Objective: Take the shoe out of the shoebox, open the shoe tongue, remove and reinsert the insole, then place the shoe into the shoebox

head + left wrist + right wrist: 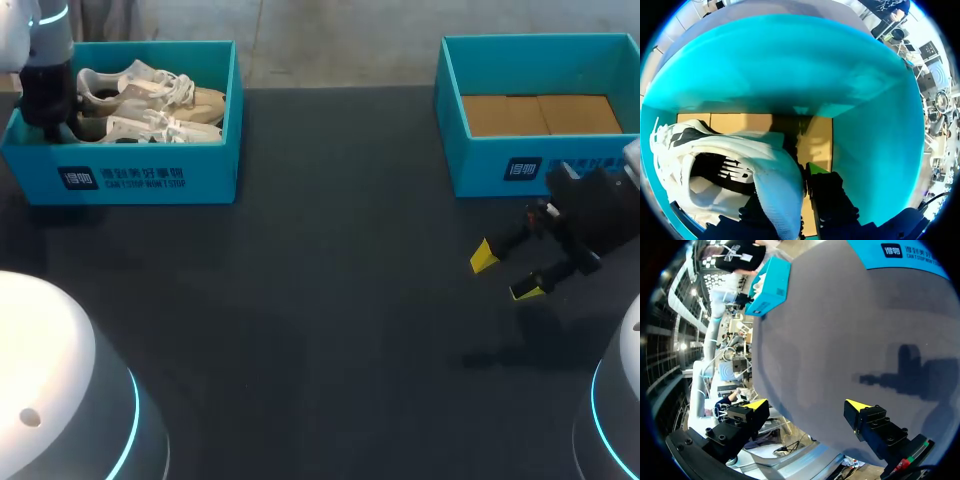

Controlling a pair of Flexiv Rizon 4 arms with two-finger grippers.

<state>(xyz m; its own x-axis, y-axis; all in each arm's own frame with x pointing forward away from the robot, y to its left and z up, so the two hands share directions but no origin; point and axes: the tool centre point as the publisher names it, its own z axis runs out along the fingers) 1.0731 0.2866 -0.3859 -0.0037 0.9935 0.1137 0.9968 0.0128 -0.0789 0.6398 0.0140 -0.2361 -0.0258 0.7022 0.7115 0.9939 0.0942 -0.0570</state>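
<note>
**A:** Start close in. What's nearest?

**B:** The right gripper (505, 274), hanging well above the bare table (330, 300). Its fingers are spread wide with nothing between them. Just behind it is the empty box (540, 170), with only a cardboard floor inside.

**A:** And the shoe?

**B:** Well apart from that, at the far left. The shoebox (150, 175) holds a pair (150, 95) lying side by side. Their long axes run along the box, heels towards its left end and toes towards the middle of the table.

**A:** So the left side has the job.

**B:** Yes, it's much the nearer. The left arm (45, 70) drops into the heel end of the box. In the wrist view, the left gripper (787, 187) has the white heel of one shoe (730, 150) filling the gap. Both fingers press on it from either side, so I judge it gripped. From above I can't tell which shoe of the pair it is.

**A:** Room to move?

**B:** It's tight in there. The end wall is just beside the fingers, the long wall is ahead, and the other shoe lies alongside. I'd say straight up is the only free way out. The toe would hang lower than the heel, so it needs to clear the rim before it swings over the open table in front.
</note>
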